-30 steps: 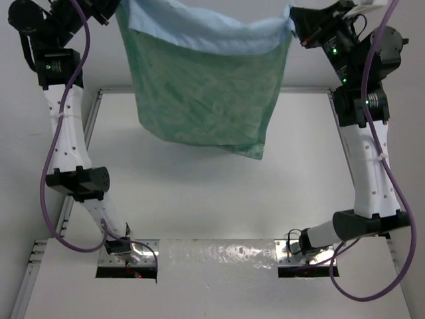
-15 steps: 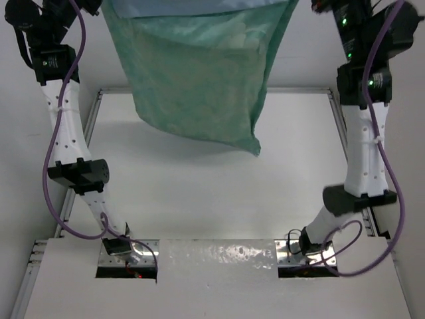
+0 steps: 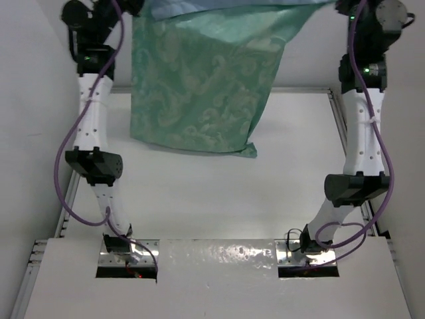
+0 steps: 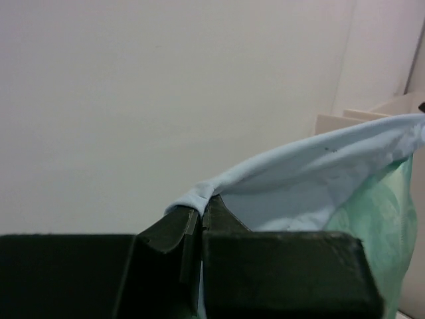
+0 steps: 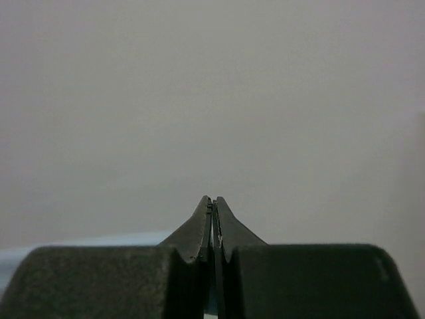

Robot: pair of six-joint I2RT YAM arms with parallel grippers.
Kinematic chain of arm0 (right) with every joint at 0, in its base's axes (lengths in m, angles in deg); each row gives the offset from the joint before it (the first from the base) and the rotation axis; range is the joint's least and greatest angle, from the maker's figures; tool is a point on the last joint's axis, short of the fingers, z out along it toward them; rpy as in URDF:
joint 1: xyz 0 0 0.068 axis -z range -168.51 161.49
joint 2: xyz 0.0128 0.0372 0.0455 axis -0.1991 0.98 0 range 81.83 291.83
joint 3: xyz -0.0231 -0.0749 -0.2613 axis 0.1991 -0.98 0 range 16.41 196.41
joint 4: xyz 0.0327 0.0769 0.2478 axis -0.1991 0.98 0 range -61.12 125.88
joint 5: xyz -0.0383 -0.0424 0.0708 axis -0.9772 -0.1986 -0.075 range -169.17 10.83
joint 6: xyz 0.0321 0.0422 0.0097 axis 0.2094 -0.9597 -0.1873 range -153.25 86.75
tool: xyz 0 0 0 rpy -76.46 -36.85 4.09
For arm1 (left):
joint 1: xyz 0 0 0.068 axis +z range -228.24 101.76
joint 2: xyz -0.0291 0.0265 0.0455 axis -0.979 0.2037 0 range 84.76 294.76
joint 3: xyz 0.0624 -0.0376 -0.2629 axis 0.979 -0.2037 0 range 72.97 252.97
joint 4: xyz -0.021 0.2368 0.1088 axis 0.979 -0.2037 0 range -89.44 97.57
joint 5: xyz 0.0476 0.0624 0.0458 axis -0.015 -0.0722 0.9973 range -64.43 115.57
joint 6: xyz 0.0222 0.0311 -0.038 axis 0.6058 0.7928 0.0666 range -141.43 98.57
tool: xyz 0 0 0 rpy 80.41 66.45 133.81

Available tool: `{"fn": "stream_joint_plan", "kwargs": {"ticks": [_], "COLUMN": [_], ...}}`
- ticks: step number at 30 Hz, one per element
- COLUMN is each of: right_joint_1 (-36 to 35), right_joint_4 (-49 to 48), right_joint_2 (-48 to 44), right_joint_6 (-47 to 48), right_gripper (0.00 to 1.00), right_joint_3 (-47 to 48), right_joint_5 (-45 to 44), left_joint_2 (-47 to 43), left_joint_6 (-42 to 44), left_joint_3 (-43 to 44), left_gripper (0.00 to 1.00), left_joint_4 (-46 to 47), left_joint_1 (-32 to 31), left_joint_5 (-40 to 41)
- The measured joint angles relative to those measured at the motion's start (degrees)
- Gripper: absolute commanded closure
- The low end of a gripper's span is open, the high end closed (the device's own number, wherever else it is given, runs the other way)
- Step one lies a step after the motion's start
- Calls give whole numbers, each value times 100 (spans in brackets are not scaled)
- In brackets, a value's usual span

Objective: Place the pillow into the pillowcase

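The pillowcase (image 3: 199,86) hangs in the air over the far half of the table, its sea-green scroll-patterned face toward the top camera and its light blue face along the top edge. Its upper edge runs out of the top view between the two raised arms. My left gripper (image 4: 202,207) is shut on the light blue rim of the pillowcase (image 4: 319,179). My right gripper (image 5: 213,199) is shut too, with a strip of the blue pillowcase (image 5: 99,240) low beside its fingers; the cloth's far corner stretches toward it. The pillow is out of view.
The white table (image 3: 219,193) lies under the hanging cloth, bounded by metal rails (image 3: 337,113) at the back and sides. The arm bases (image 3: 126,256) (image 3: 309,256) sit at the near edge. Pale walls close in on both sides.
The left arm has sunk a little, and the pillowcase's top edge has left the top of the view. The left arm has swung rightward and the cloth has turned, showing more of its green face.
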State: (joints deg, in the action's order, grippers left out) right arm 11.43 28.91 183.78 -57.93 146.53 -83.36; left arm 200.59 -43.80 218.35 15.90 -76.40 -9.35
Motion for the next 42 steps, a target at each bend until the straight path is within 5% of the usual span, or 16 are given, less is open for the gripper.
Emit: {"fn": "stream_joint_plan", "kwargs": {"ticks": [7, 14, 17, 18, 19, 26, 32, 42], "right_joint_1": [1134, 909, 748, 579, 352, -811, -1679, -2922], "right_joint_4": [-459, -623, -730, -732, -664, 688, 1311, 374], "right_joint_2": [-361, -1976, -2385, -2448, -2450, -822, -48, -1029], "right_joint_6": [890, 612, 105, 15, -46, -184, -55, 1681], "right_gripper": [100, 100, 71, 47, 38, 1, 1, 1], "right_joint_3": [452, -153, -619, -859, -1047, -1593, -1963, -1692], "right_joint_5": [-1296, -138, 691, 918, 1097, 2044, 2065, 2288], "left_joint_2": [1202, 1261, 957, 732, 498, -214, -813, -1001], "left_joint_6": [404, 455, 544, 573, 584, 697, 702, 527], "left_joint_3": [708, 796, 601, 365, 94, 297, 175, -247], "left_gripper": [100, 100, 100, 100, 100, 100, 100, 100], "left_joint_4": [616, 487, 87, -26, -118, -695, -789, -817], "left_joint_1": [-1513, -1491, -1274, -1193, -1143, -1152, -1213, -1434], "left_joint_5": [776, 662, 376, 243, 136, -404, -1071, -1368]}}
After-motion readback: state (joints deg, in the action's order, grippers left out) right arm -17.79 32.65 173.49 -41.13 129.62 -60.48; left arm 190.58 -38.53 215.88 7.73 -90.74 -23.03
